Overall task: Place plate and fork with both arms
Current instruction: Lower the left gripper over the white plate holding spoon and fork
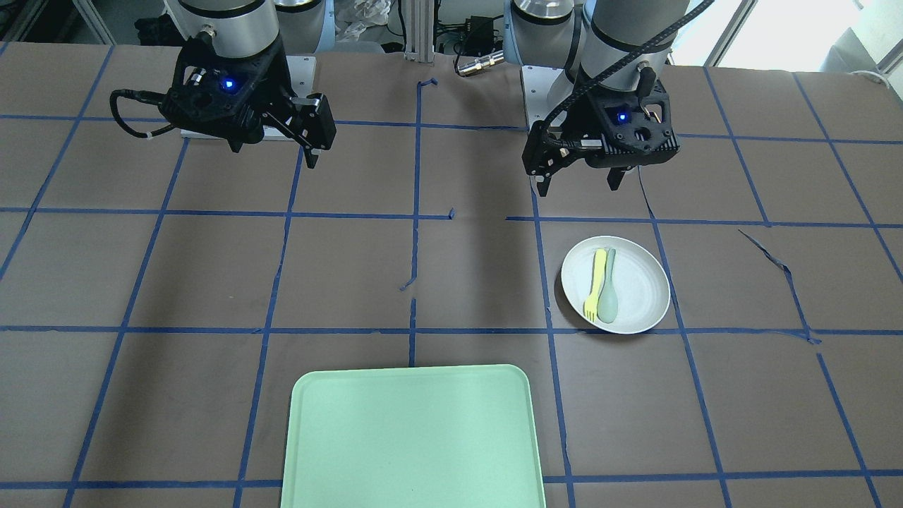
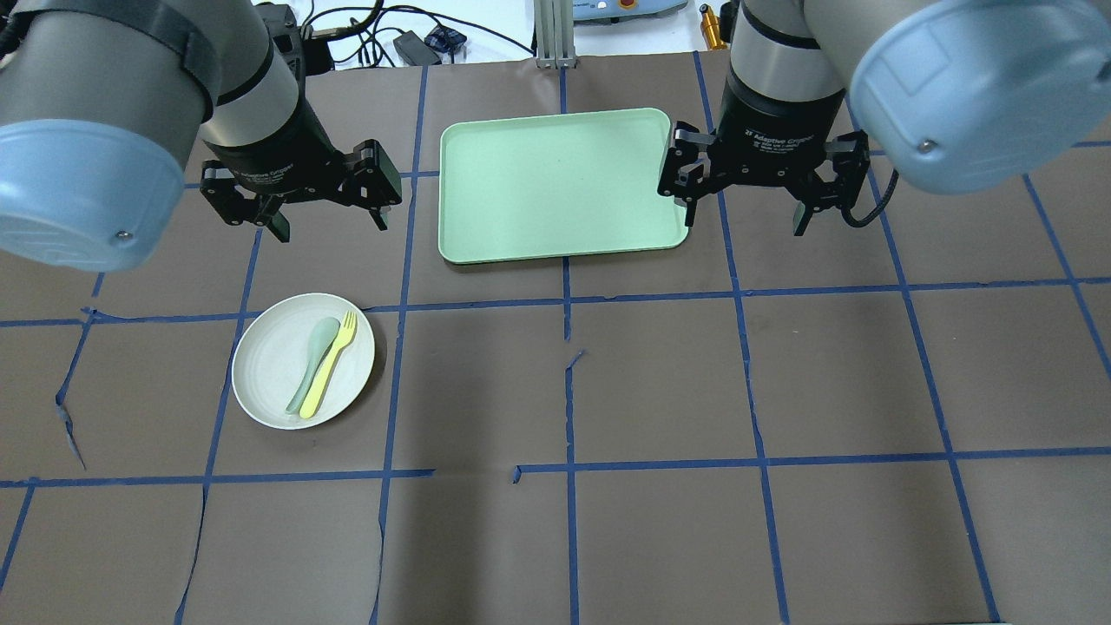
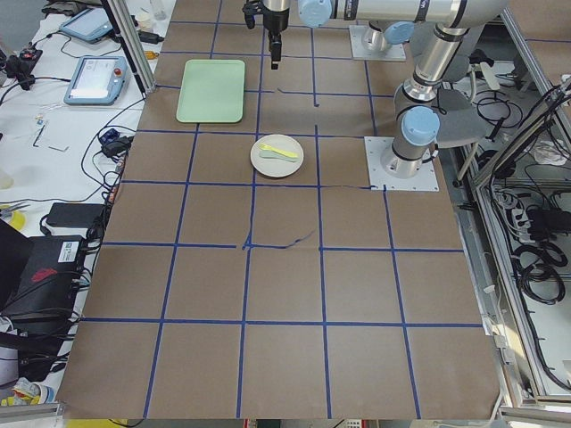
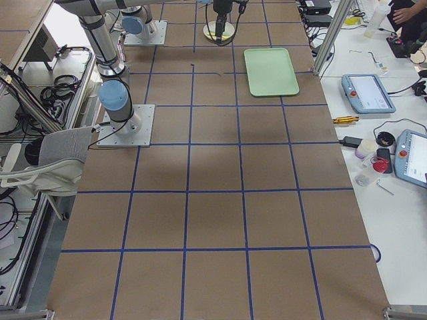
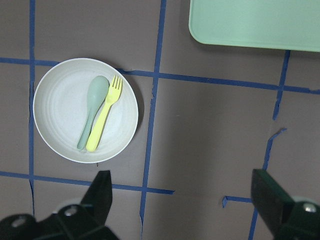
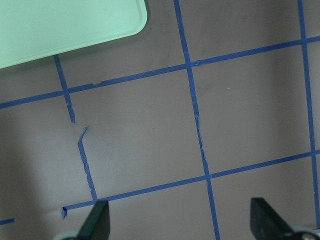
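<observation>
The off-white plate [image 2: 269,386] lies on the table on my left side, also seen in the front view [image 1: 642,289] and the left wrist view [image 5: 57,117]. The pale-yellow fork [image 2: 330,375] [image 1: 597,282] [image 5: 103,124] lies in it, close beside a grey-green spoon [image 2: 313,359] [image 1: 609,291] [image 5: 93,107]. My left gripper [image 2: 328,223] [image 1: 578,185] [image 5: 185,200] is open and empty, hovering above the table near the plate. My right gripper [image 2: 745,221] [image 1: 275,152] [image 6: 180,220] is open and empty, above the table at the tray's right edge.
A mint-green rectangular tray [image 2: 555,182] [image 1: 413,437] [image 5: 255,22] [image 6: 65,27] lies at the far middle of the table, between the grippers. The brown tabletop carries a blue tape grid [image 2: 568,299]. Tablets and cables lie on side benches beyond the tray.
</observation>
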